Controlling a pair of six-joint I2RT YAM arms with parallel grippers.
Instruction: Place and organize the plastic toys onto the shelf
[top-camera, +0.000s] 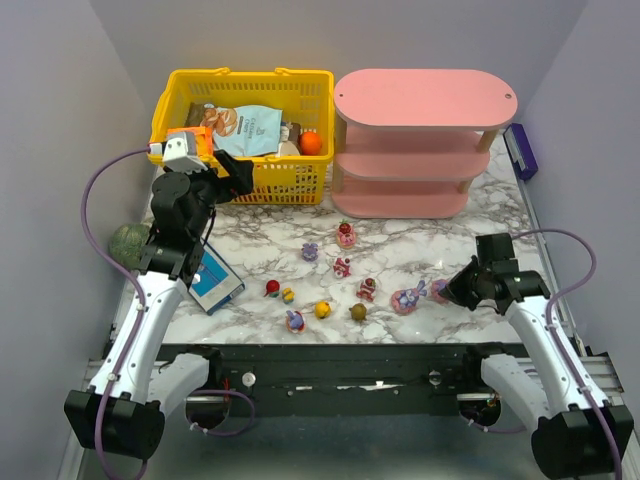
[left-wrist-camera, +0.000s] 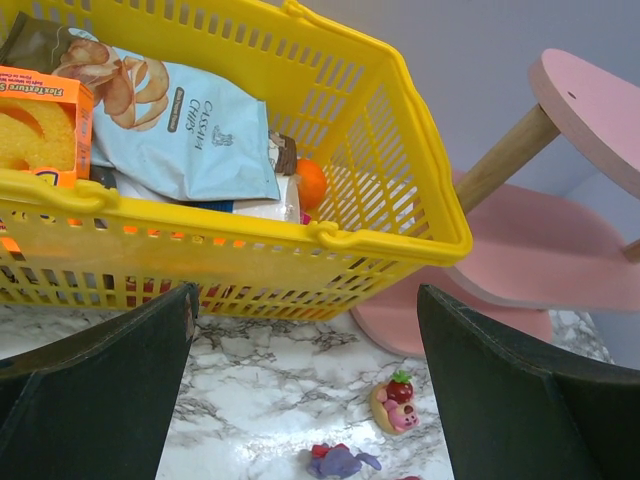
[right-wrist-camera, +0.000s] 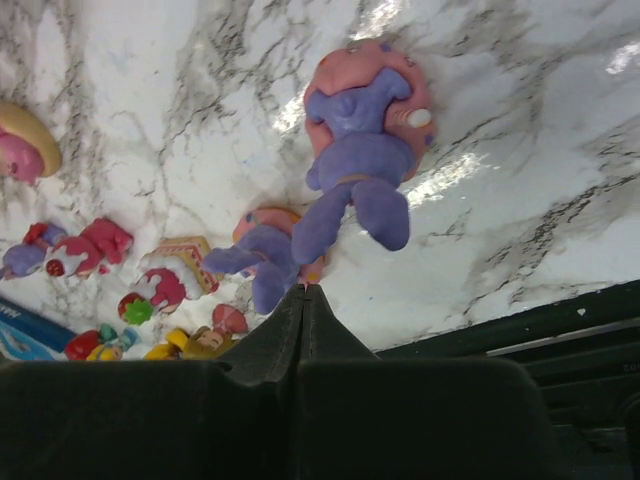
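While the shelf (top-camera: 425, 100), well beyond the right gripper (right-wrist-camera: 305, 290), stands bare, the plastic toys (top-camera: 323, 310) lie on the bench (top-camera: 480, 215) beside it. It is clenched, tips above a purple bunny (right-wrist-camera: 265, 255). The left gripper (left-wrist-camera: 305, 310) hangs released.

A yellow basket (top-camera: 240, 75) (back left) holds a chips bag (top-camera: 247, 130) and an orange ball (top-camera: 310, 143); a green speckled ball (top-camera: 129, 243) lies at the left edge.
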